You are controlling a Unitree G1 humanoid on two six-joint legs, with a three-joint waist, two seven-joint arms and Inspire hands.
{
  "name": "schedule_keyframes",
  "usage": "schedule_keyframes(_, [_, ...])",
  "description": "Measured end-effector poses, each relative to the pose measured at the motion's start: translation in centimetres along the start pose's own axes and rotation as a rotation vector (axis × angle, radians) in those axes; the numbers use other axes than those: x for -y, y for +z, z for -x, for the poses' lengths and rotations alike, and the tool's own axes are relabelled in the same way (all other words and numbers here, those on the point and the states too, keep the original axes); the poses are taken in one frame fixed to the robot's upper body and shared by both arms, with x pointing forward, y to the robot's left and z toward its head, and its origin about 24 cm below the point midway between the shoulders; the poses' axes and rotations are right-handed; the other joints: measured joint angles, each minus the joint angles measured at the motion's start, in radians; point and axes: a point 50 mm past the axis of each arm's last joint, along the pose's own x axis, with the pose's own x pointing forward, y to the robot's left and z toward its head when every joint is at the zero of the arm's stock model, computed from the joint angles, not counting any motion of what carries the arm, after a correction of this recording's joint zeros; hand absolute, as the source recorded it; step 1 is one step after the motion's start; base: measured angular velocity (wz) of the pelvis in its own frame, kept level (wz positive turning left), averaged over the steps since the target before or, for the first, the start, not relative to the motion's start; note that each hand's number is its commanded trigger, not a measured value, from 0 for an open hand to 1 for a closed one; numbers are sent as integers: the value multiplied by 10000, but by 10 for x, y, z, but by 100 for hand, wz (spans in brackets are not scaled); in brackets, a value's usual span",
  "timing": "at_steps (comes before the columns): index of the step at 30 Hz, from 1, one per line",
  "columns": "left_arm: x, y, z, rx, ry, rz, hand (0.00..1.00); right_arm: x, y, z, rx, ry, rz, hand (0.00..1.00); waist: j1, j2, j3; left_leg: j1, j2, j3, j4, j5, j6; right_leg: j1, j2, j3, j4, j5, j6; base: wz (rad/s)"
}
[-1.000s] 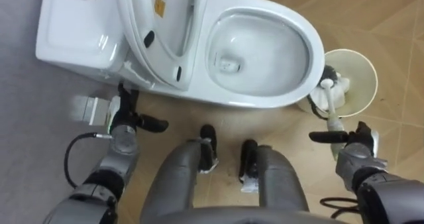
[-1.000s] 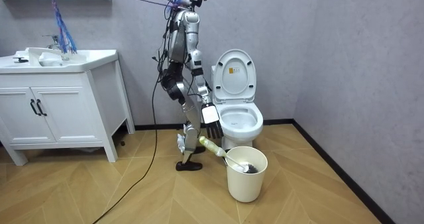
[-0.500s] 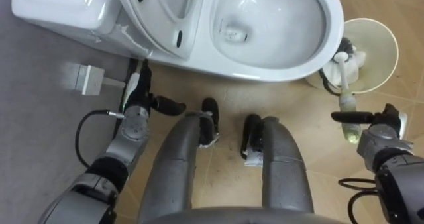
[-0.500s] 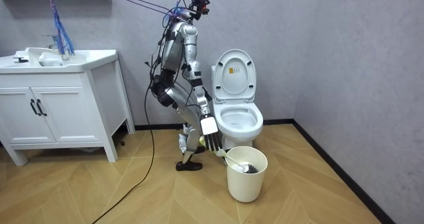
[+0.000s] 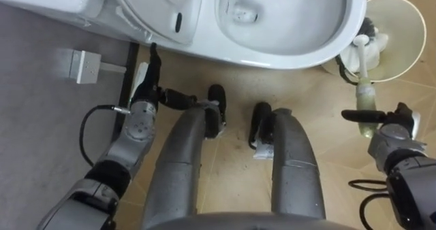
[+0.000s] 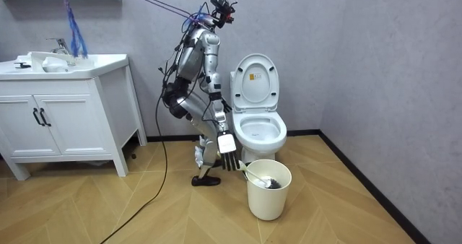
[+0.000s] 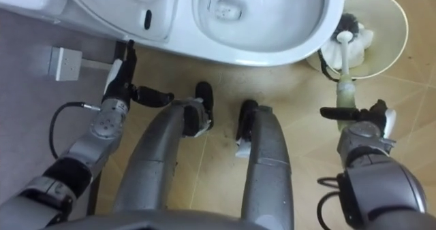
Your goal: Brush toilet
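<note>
The toilet [image 5: 293, 56] is cut off at 12 o'clock, tank and lid running out of view. Its rim hides the bucket [image 5: 407, 33] at its 9 o'clock edge. Whether the right robot hand [image 5: 390, 136] touches the brush [image 5: 366, 92] cannot be told.

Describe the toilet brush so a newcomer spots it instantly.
Start at the white toilet; a cream bucket stands on the floor beside its bowl. The toilet brush leans out of it: the only long thing there, white stem ending in a pale green handle.
</note>
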Motion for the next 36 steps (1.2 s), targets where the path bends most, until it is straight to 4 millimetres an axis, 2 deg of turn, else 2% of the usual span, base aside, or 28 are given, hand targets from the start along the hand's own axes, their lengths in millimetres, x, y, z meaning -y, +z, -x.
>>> schedule_keyframes(11, [0, 3, 2, 292, 145, -126, 0, -4, 11, 1, 391, -109, 15, 0, -21, -21, 10, -395, -9, 88, 324, -42, -53, -467, -148, -5, 521, -143, -225, 3])
schedule_keyframes(17, [-2, 6, 0, 446, 174, -168, 0, -7, 23, 1, 796, -71, -75, 0, -14, -16, 8, -669, -14, 77, 637, -70, -77, -754, -227, -27, 895, -285, -243, 1])
schedule_keyframes(18, [-2, 7, 0, 455, 174, -167, 0, -7, 25, 1, 842, -59, -82, 53, -1, -14, 7, -703, -12, 77, 672, -69, -79, -790, -236, -31, 936, -303, -259, 0])
schedule_keyframes(19, [-2, 7, 0, 461, 170, -169, 0, -7, 25, 1, 852, -57, -86, 100, 9, -12, 6, -707, -13, 72, 673, -66, -84, -794, -235, -30, 937, -306, -266, 0])
schedule_keyframes(28, [3, 10, -1, 424, -112, -304, 0, -4, 21, 0, 715, -25, -89, 100, 29, 40, -10, -888, -14, 57, 711, -94, -61, -937, -262, -89, 940, -290, -233, 0])
schedule_keyframes(36, [3, 14, -3, 498, -115, -342, 0, 9, 17, -4, 437, 3, -423, 100, 277, 93, -7, -904, -23, -11, 741, -197, -151, -916, -264, -159, 948, -396, -354, 2])
